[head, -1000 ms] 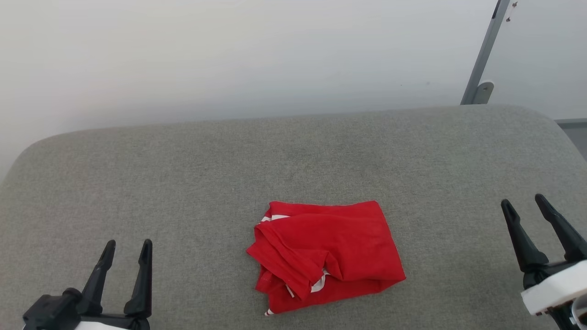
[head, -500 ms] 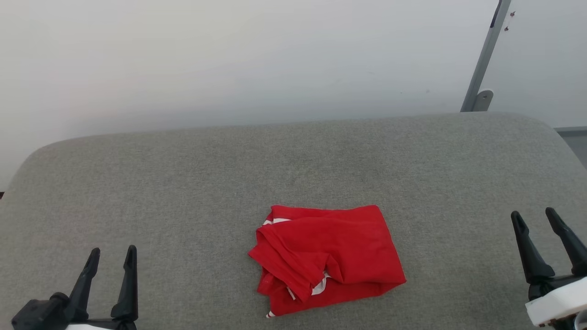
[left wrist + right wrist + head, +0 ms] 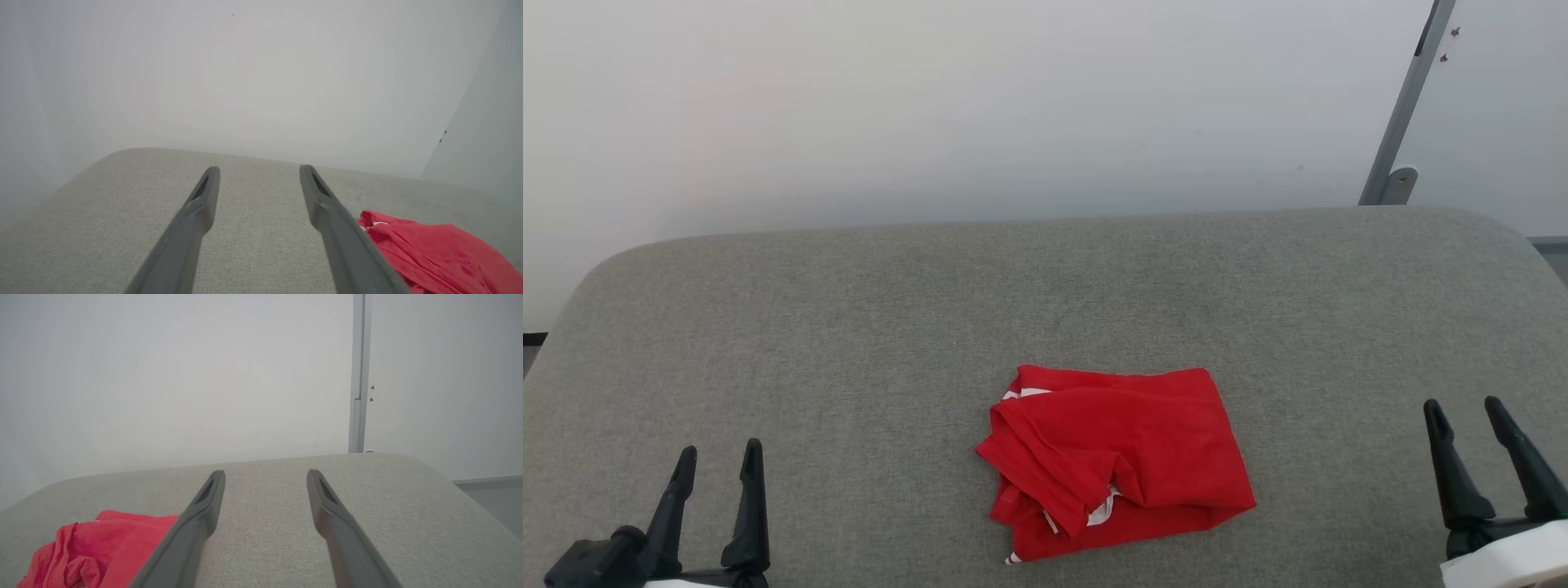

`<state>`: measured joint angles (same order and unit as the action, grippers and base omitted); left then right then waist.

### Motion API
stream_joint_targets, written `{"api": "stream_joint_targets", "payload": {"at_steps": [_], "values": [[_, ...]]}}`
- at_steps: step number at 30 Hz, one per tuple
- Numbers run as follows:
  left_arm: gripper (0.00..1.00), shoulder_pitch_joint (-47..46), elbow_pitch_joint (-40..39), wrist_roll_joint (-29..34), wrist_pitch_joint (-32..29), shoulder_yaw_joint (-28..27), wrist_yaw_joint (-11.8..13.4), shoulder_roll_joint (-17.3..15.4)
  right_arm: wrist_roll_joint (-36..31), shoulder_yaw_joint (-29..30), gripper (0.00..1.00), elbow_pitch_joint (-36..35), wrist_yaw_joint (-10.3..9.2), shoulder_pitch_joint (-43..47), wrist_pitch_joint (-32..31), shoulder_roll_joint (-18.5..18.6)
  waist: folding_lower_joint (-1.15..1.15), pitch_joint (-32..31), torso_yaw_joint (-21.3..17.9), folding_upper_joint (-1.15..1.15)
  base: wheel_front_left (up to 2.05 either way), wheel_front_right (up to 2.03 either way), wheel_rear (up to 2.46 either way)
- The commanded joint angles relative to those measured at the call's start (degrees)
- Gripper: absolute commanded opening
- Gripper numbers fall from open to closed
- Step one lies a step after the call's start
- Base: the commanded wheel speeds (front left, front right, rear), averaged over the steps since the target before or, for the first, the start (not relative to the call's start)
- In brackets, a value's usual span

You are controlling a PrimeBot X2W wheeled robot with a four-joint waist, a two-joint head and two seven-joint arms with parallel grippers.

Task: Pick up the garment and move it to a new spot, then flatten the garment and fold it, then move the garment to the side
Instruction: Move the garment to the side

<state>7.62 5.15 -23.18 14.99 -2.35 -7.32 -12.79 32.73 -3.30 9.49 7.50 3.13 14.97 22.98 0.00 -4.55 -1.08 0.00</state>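
Both of my arms are held low, with the fingers pointing away from me across the grey cushioned surface (image 3: 849,327) toward the pale wall (image 3: 931,106). My left gripper (image 3: 721,447) is at the near left and my right gripper (image 3: 1462,403) is at the near right edge. Each has its two dark fingers spread well apart, with bare upholstery showing between them, and neither has hold of anything. The fingers do not touch the cushion.

The garment (image 3: 1127,465) lies between the two grippers in the near middle of the surface, well apart from both. It is a rumpled red bundle folded over on itself.

The head view shows the whole bundle, with slivers of white sleeve end at its left and lower edges. In the left wrist view it sits at the lower right, partly behind the finger on that side. In the right wrist view it sits at the lower left, also partly hidden by a finger.

A grey metal post (image 3: 358,375) stands upright against the wall behind the far right corner. A strip of grey floor (image 3: 490,490) lies to its right.
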Motion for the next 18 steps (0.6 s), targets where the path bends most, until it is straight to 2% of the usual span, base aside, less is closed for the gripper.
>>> {"api": "stream_joint_targets", "payload": {"at_steps": [1, 9, 18], "values": [[1.0, 0.48, 0.07, 0.59, 0.24, -0.25, -0.19, 0.15, -0.54, 0.25, 1.0, -0.27, -0.03, 0.68, 0.23, -0.6, 0.0, -0.03, 0.08, 0.0, 0.0, 0.0, 0.0], [1.0, 0.31, 0.4, 0.49, 0.24, -0.05, -0.19, 0.94, -1.76, -0.35, 1.0, -0.06, -0.03, 1.76, 0.24, -3.41, 0.0, -0.02, 0.53, 0.0, 0.0, 0.0, 0.0], [1.0, -0.08, 0.72, 0.66, 0.24, 0.75, -0.19, 1.01, -1.99, -1.31, 1.0, 0.17, -0.03, 1.54, 0.24, -4.54, 0.0, 0.0, 0.75, 0.0, 0.0, 0.0, 0.0]]}}
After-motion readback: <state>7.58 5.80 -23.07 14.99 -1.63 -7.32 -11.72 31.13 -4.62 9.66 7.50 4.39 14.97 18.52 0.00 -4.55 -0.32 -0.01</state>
